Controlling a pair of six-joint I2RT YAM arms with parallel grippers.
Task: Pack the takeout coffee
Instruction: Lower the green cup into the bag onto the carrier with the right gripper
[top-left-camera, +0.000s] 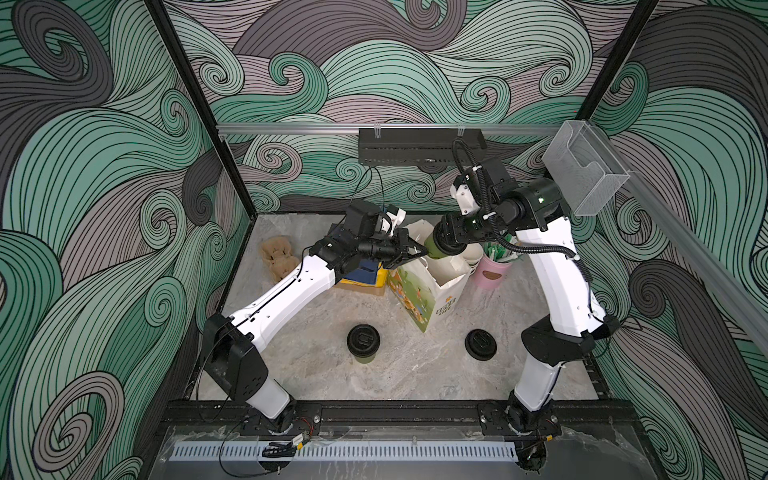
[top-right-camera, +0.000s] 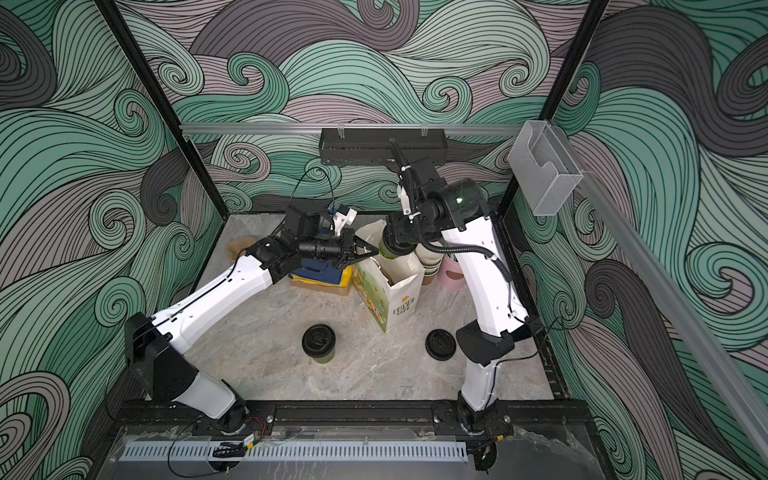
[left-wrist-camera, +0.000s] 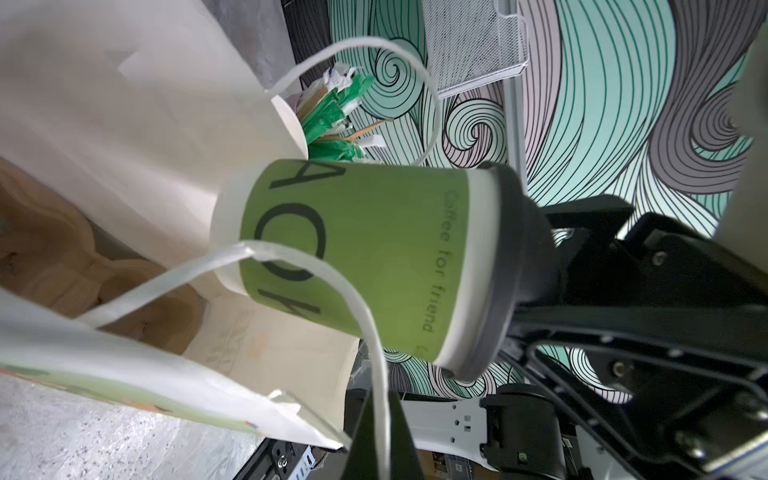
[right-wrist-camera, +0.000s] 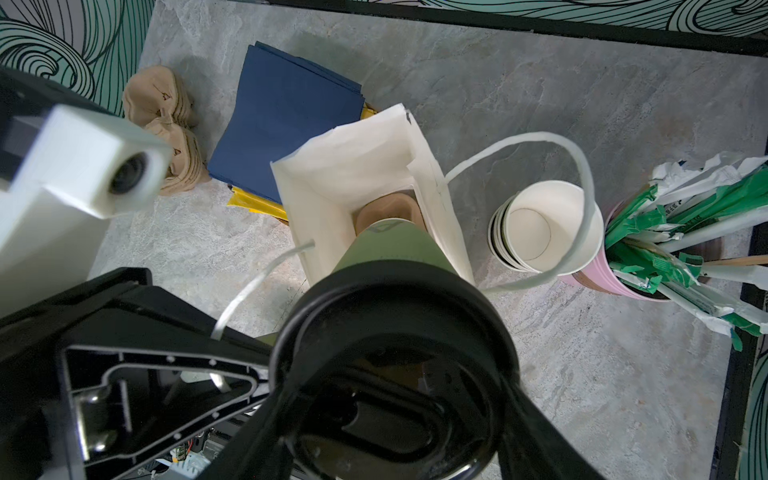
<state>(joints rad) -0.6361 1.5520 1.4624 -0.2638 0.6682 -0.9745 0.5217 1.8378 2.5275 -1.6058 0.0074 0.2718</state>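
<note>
Starting with both top views: right gripper (top-left-camera: 444, 248) is clamping one takeout cup (top-left-camera: 431, 246) by its black top, hanging it over the mouth of the paper bag (top-left-camera: 422, 303). Left gripper (top-left-camera: 420, 252) is clenched just beside the cup, above the bag's rim. Second capped cup (top-left-camera: 363, 343) is standing on the table at 7 o'clock from the bag, loose black lid (top-left-camera: 481, 344) at 4 o'clock, lidless cup stack (top-right-camera: 428, 259) and pink straw holder (top-right-camera: 453, 276) crowding in at 2 o'clock. Left wrist view: left fingertips are pinching the white handle strap (left-wrist-camera: 365, 316), which is crossing in front of the cup. Cup is reading as thin paper, light, crushable; sip lid (left-wrist-camera: 494, 270) is likely just pressed on, so a lid-only hold risks popping it, and the rim band looks safer. Right wrist view: cup base is pointing at a brown pulp tray (right-wrist-camera: 386, 212) in the bag's bottom; far handle loop (right-wrist-camera: 582, 174) is arching over the stack, likely clear of the drop.
</note>
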